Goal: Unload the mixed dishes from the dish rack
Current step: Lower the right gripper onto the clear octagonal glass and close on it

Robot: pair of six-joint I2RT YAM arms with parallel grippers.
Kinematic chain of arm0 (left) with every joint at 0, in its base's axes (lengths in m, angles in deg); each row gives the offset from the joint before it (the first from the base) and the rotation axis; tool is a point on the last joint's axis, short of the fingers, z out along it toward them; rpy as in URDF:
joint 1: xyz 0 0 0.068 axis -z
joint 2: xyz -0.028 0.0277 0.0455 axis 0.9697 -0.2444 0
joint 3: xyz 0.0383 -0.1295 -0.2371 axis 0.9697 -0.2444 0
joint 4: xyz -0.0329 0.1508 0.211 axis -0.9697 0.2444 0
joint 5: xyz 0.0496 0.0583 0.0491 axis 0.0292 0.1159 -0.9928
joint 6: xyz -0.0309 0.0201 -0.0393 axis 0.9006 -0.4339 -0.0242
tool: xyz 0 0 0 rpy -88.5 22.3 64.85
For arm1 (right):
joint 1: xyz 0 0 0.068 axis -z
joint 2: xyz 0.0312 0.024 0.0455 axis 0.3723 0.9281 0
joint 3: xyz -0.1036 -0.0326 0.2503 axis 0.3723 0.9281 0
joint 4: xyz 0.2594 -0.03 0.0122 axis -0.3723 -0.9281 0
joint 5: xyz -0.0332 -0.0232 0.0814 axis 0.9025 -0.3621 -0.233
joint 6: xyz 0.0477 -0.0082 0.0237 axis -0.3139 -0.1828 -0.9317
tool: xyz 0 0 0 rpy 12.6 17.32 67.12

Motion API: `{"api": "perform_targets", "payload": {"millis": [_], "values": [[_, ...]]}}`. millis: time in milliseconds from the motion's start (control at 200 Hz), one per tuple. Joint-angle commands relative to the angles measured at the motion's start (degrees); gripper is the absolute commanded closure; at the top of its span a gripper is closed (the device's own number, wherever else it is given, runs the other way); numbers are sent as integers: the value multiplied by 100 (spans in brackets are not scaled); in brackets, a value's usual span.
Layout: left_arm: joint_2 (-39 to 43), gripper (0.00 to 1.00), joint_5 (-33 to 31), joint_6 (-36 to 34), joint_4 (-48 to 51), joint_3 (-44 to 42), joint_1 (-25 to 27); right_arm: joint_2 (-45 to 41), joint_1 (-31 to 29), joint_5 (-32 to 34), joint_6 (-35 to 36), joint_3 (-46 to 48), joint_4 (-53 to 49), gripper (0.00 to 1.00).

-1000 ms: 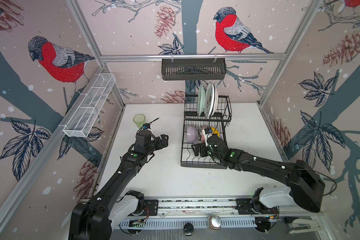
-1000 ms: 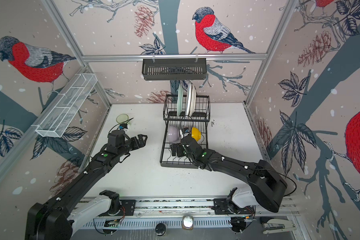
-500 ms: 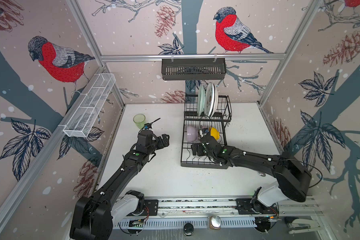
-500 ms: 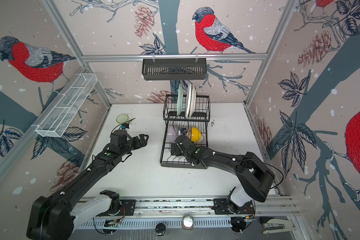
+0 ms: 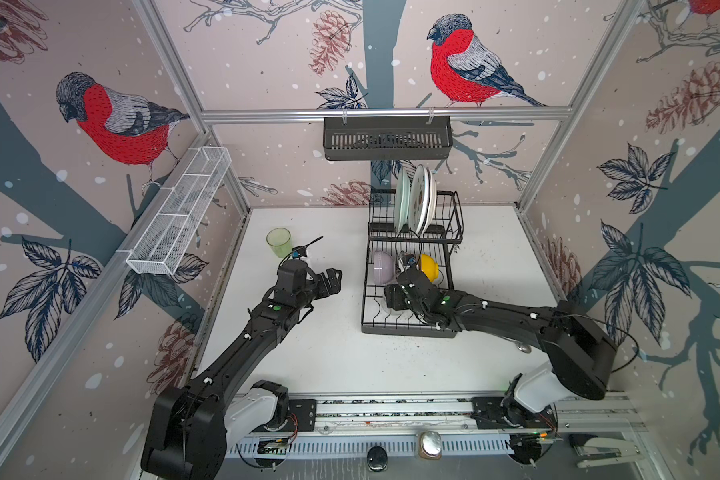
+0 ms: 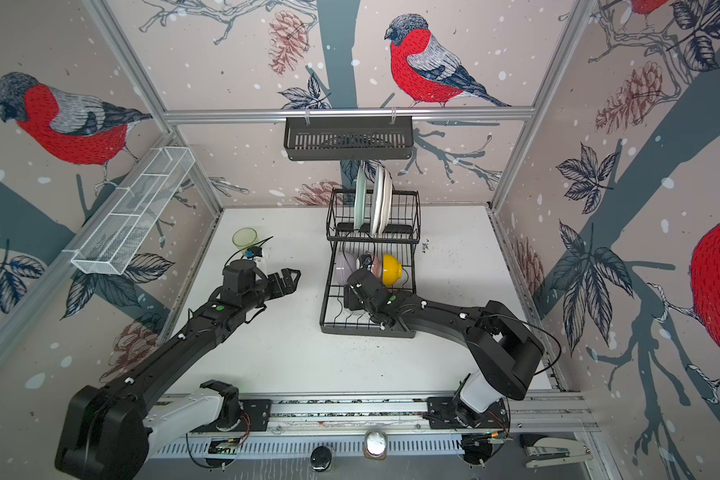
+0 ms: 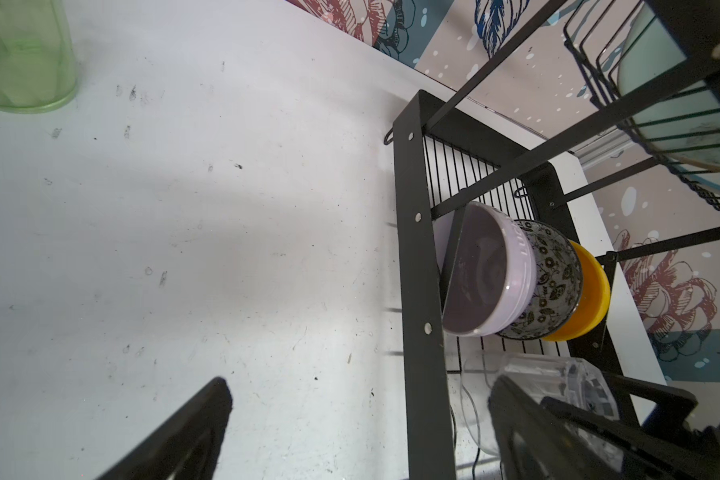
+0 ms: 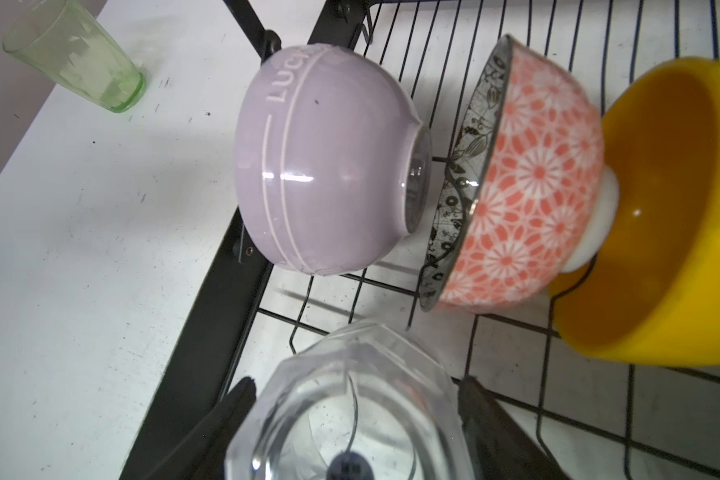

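The clear glass (image 8: 350, 415) stands in the lower tier of the dish rack (image 8: 208, 332), directly between the fingers of the right gripper (image 8: 356, 384), which flank its faceted wall half-spread, contact apparently imminent but unconfirmed; the left gripper (image 5: 332, 281), spread wide and empty, is farther away.

Robotics lab test cell, aluminium frame (image 5: 383, 113), bird-print wall panels (image 5: 113, 120), bench-mounted robot arms (image 5: 246, 340).

Left arm (image 5: 262, 328): extended forward and inward; left claw (image 5: 332, 281) with jaws spread wide, pointing right. Right arm (image 5: 504, 316): stretched low, leftward toward the middle; right claw (image 8: 355, 384) with jaws partly drawn in, grip firmness indeterminate.
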Motion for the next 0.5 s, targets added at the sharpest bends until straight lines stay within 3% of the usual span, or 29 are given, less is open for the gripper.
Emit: {"api": "perform_targets", "payload": {"millis": [0,495], "values": [[-11,3,93,-38,-336,-19,12,38,-8,-113,-45,2,-188,30],[104,3,183,-9,-354,-140,34,-69,-6,-219,-87,25,-166,37]]}}
